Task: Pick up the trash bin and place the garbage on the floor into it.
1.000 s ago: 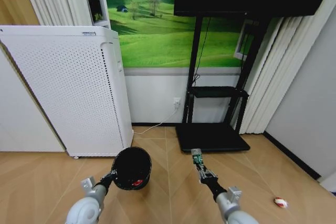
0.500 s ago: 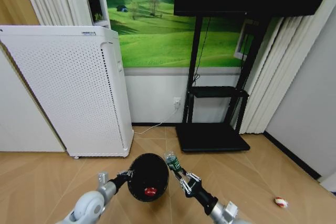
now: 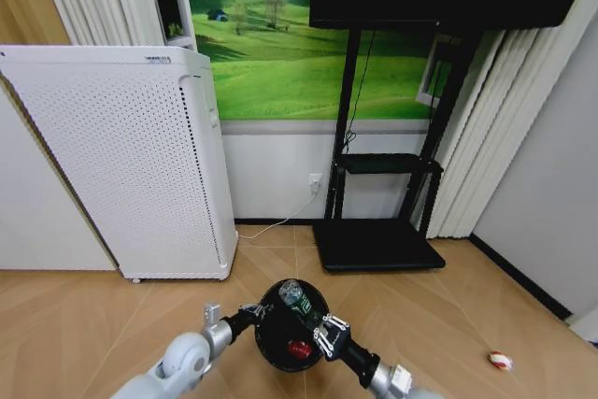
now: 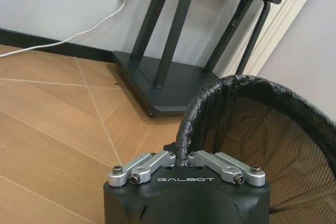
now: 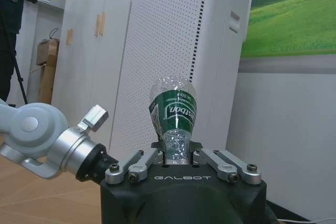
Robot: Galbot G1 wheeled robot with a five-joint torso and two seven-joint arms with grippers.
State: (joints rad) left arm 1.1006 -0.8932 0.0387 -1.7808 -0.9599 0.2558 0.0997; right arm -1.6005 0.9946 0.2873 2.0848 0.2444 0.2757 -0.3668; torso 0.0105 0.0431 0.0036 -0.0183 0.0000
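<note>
The black mesh trash bin (image 3: 280, 348) hangs just above the floor at the centre front, its mouth tilted toward me. My left gripper (image 3: 254, 312) is shut on its rim, and the left wrist view shows the rim (image 4: 185, 140) pinched between the fingers. My right gripper (image 3: 320, 332) is shut on the neck of a clear-green bottle (image 3: 291, 294), holding it over the bin's mouth; the bottle (image 5: 173, 109) lies about level, its base pointing ahead of the gripper (image 5: 177, 157). A red wrapper (image 3: 299, 349) lies inside the bin. A white-and-red scrap (image 3: 499, 360) lies on the floor at the far right.
A tall white air purifier (image 3: 131, 156) stands at the left against the wall. A black TV stand (image 3: 376, 242) with a flat base sits behind the bin. Curtains (image 3: 476, 137) and a grey wall close the right side. Bare wood floor (image 3: 439, 306) lies between the bin and the scrap.
The left arm has swung the bin rightward toward the centre. The right gripper has carried the bottle leftward until it sits over the bin's mouth.
</note>
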